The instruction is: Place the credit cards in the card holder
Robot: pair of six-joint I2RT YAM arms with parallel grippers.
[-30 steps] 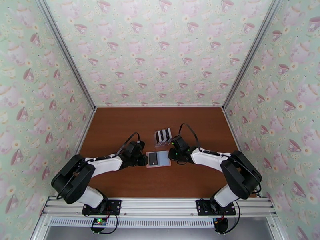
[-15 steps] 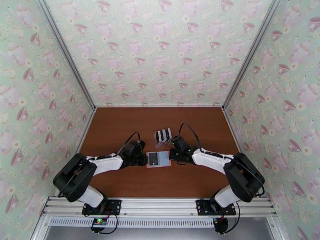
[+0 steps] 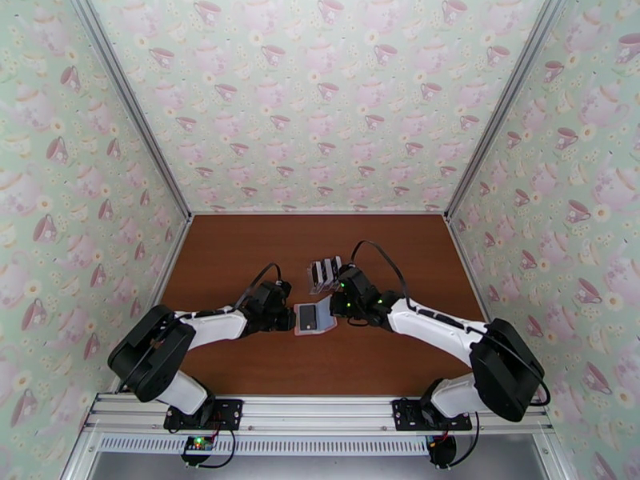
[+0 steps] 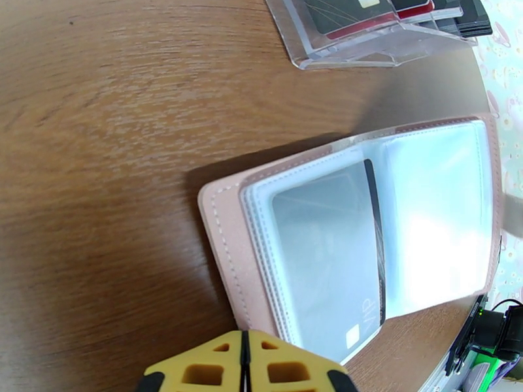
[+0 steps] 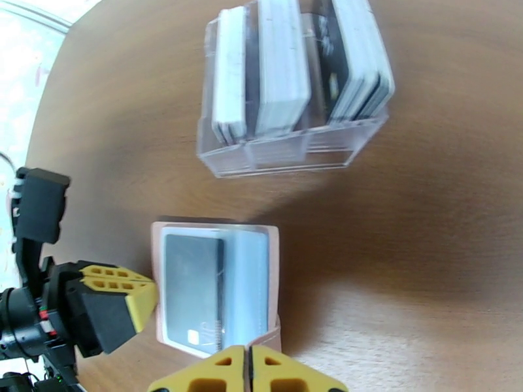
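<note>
The card holder [image 3: 322, 318] lies open on the table, pink outside with clear pockets [image 4: 431, 210] inside. A dark credit card [image 4: 320, 243] sits in its left pocket [image 5: 191, 282]. More credit cards [image 5: 281, 60] stand in a clear slotted rack [image 3: 326, 272] just behind it. My left gripper [image 3: 289, 318] is shut with nothing in it, its yellow fingertips [image 4: 245, 360] at the holder's left edge [image 5: 155, 289]. My right gripper [image 3: 334, 306] is shut on the holder's right edge [image 5: 247, 370], lifting it.
The clear rack [image 4: 366, 40] stands close behind the holder, within a hand's width of both grippers. Brown tabletop [image 3: 240, 250] spreads around, fenced by patterned walls on three sides.
Both grippers have closed. My right arm has moved slightly left, lifting the holder's right edge. The left arm has barely moved.
</note>
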